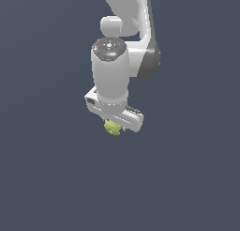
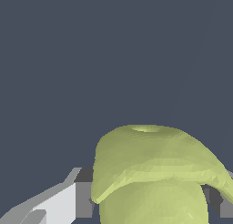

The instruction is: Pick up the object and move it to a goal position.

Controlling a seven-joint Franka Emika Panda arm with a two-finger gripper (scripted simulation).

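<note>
The object [image 1: 111, 127] is a small yellow-green lumpy ball that peeks out just under the white hand of the arm in the exterior view. The gripper [image 1: 114, 128] sits right over it, its fingers mostly hidden by the hand. In the wrist view the object [image 2: 154, 173] fills the near part of the picture, wedged between a white and grey finger [image 2: 68, 198] on one side and a grey pad [image 2: 218, 202] on the other. The gripper is shut on the object.
The white arm [image 1: 112, 70] rises behind and above the hand. Around it there is only a plain dark blue-grey ground [image 1: 47, 169]; no goal marker shows.
</note>
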